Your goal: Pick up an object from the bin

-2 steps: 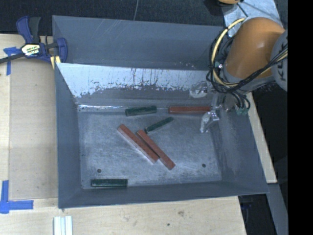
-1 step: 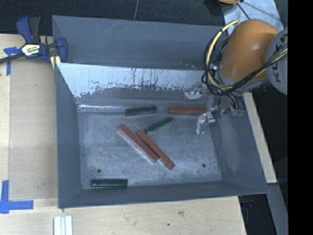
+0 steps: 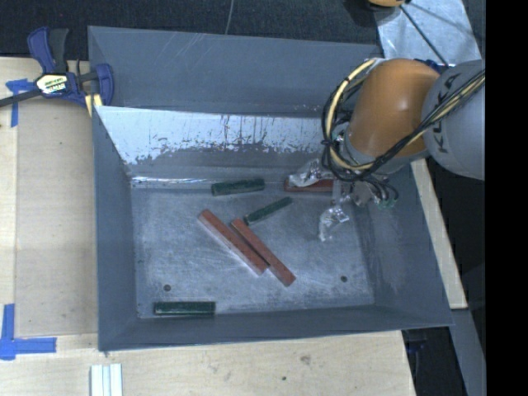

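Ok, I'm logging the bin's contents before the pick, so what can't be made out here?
Camera view:
- Reddish-brown flat bar by the back wall: its right end is hidden under the arm's black cables, so its length is unknown.
- Back right corner of the grey metal bin: covered by the arm's orange wrist cover.
- Two dark specks on the floor: too small to identify.
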Robot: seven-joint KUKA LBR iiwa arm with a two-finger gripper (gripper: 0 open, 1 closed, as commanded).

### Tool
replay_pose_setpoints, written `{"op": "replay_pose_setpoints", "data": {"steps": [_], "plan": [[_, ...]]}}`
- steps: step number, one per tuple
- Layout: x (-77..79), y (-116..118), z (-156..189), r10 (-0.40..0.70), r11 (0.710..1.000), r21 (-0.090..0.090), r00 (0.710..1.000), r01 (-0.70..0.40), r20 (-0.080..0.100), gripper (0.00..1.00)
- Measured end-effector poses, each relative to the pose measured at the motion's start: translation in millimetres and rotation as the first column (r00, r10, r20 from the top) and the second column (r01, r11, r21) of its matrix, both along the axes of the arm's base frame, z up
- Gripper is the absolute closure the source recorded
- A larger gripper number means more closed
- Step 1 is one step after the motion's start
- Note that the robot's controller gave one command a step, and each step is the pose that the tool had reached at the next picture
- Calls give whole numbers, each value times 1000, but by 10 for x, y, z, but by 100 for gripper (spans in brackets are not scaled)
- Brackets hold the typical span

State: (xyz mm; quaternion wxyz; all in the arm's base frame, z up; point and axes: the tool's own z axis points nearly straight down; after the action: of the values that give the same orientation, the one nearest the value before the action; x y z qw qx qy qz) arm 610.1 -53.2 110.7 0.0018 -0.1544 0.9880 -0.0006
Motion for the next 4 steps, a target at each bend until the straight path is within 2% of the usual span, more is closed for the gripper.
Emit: {"op": "replay_pose_setpoints", "data": {"steps": [1, 2, 3, 4], "plan": [[111, 313, -319, 67, 998, 1, 998, -67, 17, 100], [111, 313, -319, 67, 998, 1, 998, -67, 17, 100], [-17, 425, -5, 65, 998, 1, 998, -65, -2, 100], [-44, 452, 298, 51, 999, 1, 999, -51, 1, 100]]}}
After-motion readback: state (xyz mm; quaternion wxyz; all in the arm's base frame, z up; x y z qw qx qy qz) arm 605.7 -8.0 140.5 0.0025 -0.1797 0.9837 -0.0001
